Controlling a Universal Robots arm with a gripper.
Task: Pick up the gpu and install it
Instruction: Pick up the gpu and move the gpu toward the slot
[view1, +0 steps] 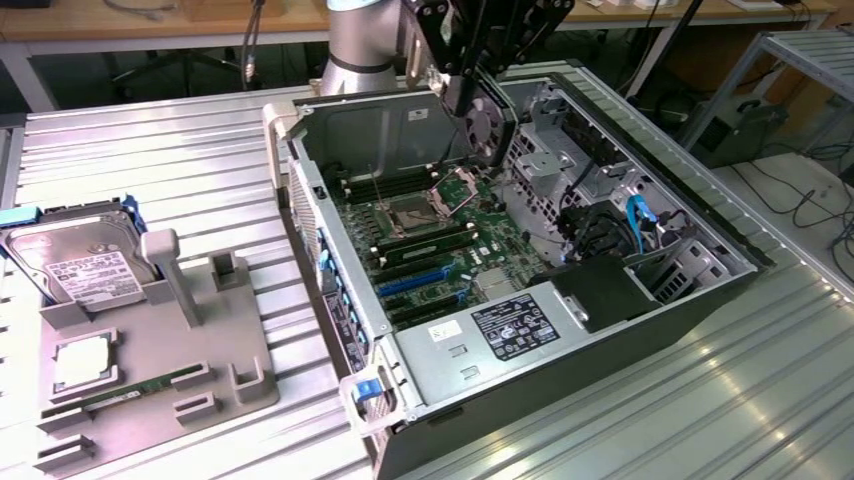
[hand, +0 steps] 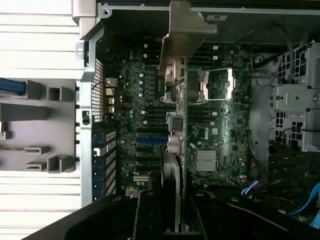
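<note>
The end effector (hand: 176, 202) is seen pinched on one end of the gpu (hand: 183, 125), which is viewed edge-on from the wrist, its silver bracket (hand: 187, 27) at the end farthest from the fingers. In the exterior view the end effector (view1: 462, 92) is held above the open computer case (view1: 694, 300), with the gpu (view1: 487, 135) hanging below it, clear of the motherboard (view1: 441, 245) and roughly over the processor socket (view1: 411, 212). The card is judged to be in carriage, not yet seated. For the step to be done well, the card's contact edge would need to be brought parallel to one of the blue expansion slots (view1: 414, 285) and the bracket turned toward the perforated rear wall (hand: 97, 150); whether that alignment is already met cannot be told. A firm, square grip is called for, since a thin card held by one end may swing or twist. Inside the case, the memory slots (view1: 427, 235), a small silver heatsink (hand: 206, 160) and the drive cage (view1: 561, 150) are crowded close to the path, while blue cables (view1: 638, 215) and the power supply (view1: 514, 325) lie farther off. Outside, on the ribbed metal counter (view1: 160, 150), a grey parts tray (view1: 200, 400) is shown holding a hard drive (view1: 74, 260), a processor chip (view1: 83, 362) and a memory stick (view1: 127, 392), well apart from the work.
</note>
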